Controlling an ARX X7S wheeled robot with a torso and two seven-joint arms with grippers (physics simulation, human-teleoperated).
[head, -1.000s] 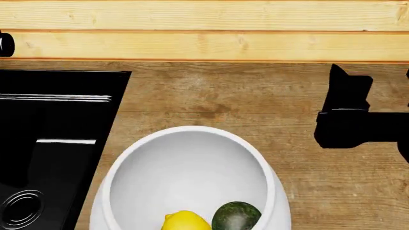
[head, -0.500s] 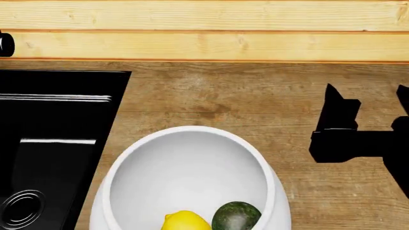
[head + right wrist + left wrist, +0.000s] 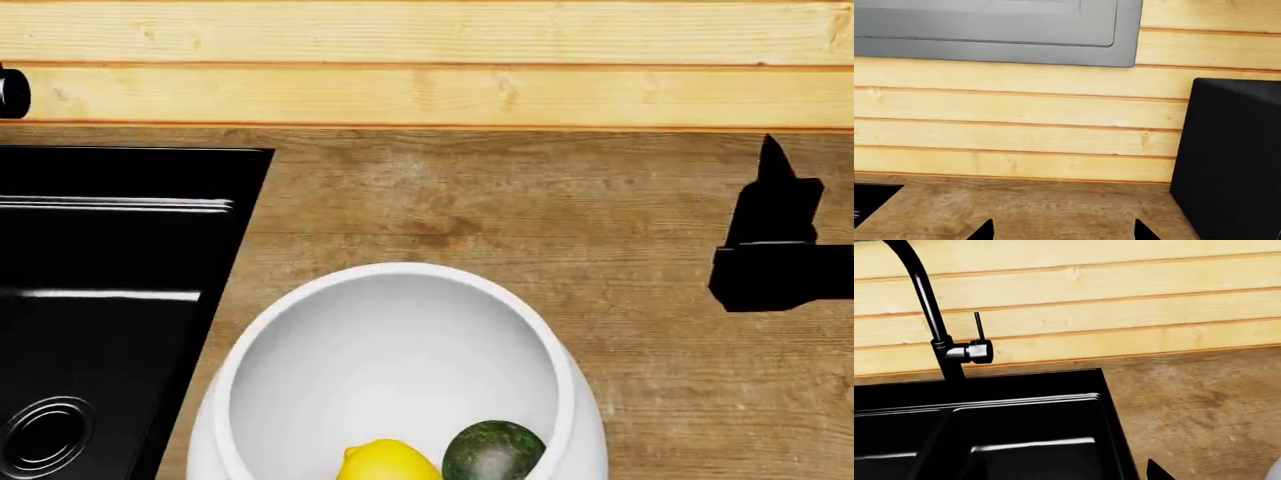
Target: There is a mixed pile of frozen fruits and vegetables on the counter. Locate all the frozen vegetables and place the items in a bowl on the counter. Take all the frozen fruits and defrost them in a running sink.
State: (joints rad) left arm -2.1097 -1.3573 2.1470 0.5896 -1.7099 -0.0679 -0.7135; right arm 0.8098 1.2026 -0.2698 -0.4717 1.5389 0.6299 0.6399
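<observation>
one bowl [image 3: 400, 300] holds one lemon [image 3: 387, 462] and one avocado [image 3: 491, 452], both cut off; right tool [image 3: 1062, 229] spread, empty; left tool's state unclear.

Wood-grain counter [image 3: 441, 210] with white bowl [image 3: 254, 350] beside inset black sink [image 3: 120, 250].

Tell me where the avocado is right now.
Head view: the avocado lies inside the white bowl, at its near side, right of the lemon.

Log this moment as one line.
bowl: holds lemon, avocado | sink: no fruit seen | right pincer: open, empty, over counter
</observation>
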